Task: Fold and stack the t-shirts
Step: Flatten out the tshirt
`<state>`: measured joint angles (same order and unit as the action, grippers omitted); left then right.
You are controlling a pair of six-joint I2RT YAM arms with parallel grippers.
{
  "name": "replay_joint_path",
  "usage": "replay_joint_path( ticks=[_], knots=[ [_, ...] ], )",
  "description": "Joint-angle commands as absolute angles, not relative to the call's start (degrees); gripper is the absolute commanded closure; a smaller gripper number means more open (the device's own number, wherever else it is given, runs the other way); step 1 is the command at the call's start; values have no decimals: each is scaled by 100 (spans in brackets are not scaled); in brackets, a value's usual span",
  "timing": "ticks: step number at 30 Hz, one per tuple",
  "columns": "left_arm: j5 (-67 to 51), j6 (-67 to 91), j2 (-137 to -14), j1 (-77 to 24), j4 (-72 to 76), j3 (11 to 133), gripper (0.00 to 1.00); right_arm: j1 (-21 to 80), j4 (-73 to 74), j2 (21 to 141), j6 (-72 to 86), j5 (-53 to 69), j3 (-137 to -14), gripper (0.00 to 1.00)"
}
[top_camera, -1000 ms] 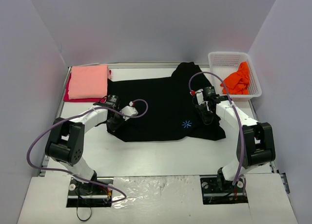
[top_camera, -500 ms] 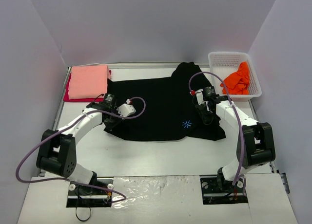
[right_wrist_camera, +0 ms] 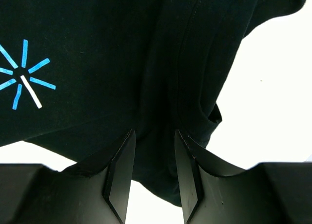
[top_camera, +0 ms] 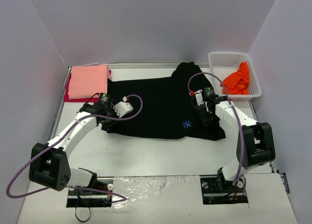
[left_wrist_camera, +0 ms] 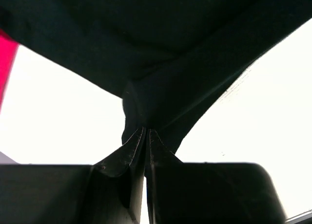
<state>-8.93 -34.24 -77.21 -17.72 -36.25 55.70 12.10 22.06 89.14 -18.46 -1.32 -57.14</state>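
The large black t-shirt (top_camera: 161,107) lies spread across the middle of the table, a blue star print on it. My left gripper (top_camera: 109,118) is shut on its near-left edge; in the left wrist view the cloth (left_wrist_camera: 161,48) bunches at the closed fingertips (left_wrist_camera: 146,131). My right gripper (top_camera: 206,118) rests on the shirt's right side, jaws apart astride a fold (right_wrist_camera: 161,87), midpoint (right_wrist_camera: 155,134). The salmon-pink shirt (top_camera: 87,81) lies folded on the red one (top_camera: 68,95) at the far left. The orange shirt (top_camera: 237,80) is crumpled in the basket.
The white mesh basket (top_camera: 226,55) stands at the far right corner. Grey walls close in the table on the left, back and right. A strip of red cloth (left_wrist_camera: 5,58) shows at the left edge of the left wrist view.
My left arm has stretched out toward the far left, drawing the shirt's near-left edge back with it. The right arm has not moved.
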Motion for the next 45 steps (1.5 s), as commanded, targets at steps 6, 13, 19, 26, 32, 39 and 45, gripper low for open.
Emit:
replay_joint_path(
  ticks=[6,13,19,26,32,39,45],
  knots=[
    [-755,-2900,-6628,-1802,-3963,6028,98,1248,2294,8868,-1828,-255,-5687,66],
    [-967,-2971,-6364,-1802,-4702,6539,97,1266,2303,8824,-1828,-237,-5695,66],
    [-827,-2909,-6100,-1802,-4755,6390,97,1266,2329,8649,-1819,-281,-5713,66],
    [-405,-2461,-5898,-1802,-4430,6223,98,1222,2583,8323,-2082,-246,-5871,62],
    [-281,-2399,-6055,-1793,-4263,6056,98,1230,3628,8447,-2847,-335,-6073,60],
    [-264,-2312,-6196,-1784,-4052,5941,98,1257,4289,8472,-3348,-289,-5924,55],
    [-255,-2285,-6284,-1784,-3999,5889,98,1230,4026,9017,-3428,-396,-5810,53]
  ],
)
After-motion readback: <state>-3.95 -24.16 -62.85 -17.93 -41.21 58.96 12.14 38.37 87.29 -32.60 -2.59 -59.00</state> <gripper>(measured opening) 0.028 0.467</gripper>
